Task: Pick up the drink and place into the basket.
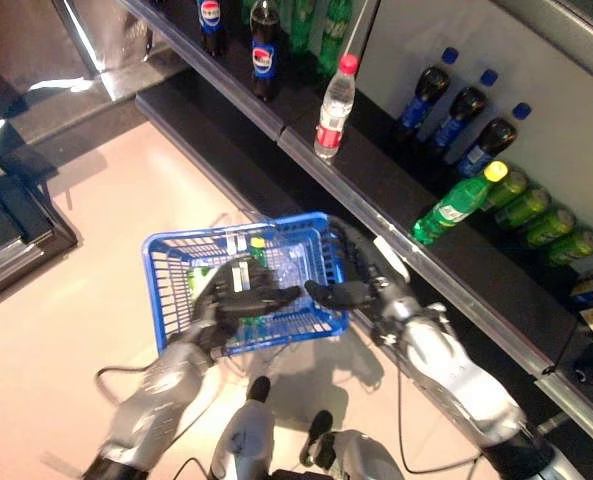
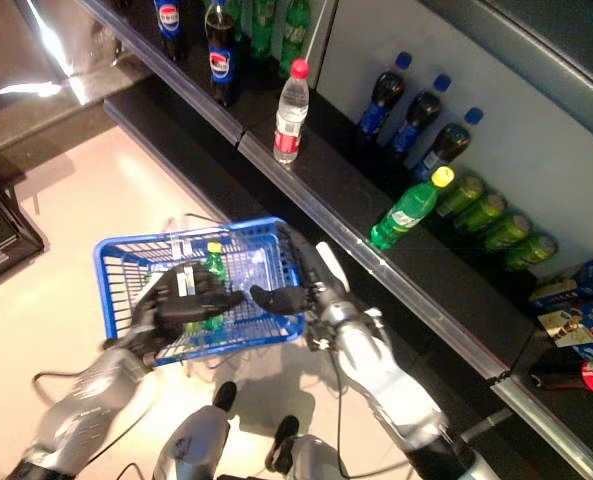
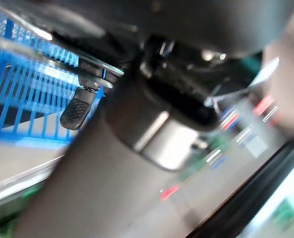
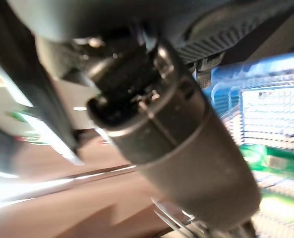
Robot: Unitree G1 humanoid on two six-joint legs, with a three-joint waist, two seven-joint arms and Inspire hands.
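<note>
A green bottle [image 2: 214, 262] (yellow cap) lies in the blue basket [image 1: 166, 262]. Left hand [image 1: 238, 297] and right hand [image 1: 348, 292] hover above, the left's fingers closed, the right's spread wide; wrist views show mostly the robot's own hands and arms.

Both robot hands crowd the blue basket [image 1: 166, 262]; its far half lies open

one blue basket [image 1: 166, 262], one green bottle [image 2: 214, 262] inside it, one clear water bottle [image 1: 334, 108] at the shelf's front edge, three dark blue-capped bottles [image 1: 466, 108], two hands
</note>
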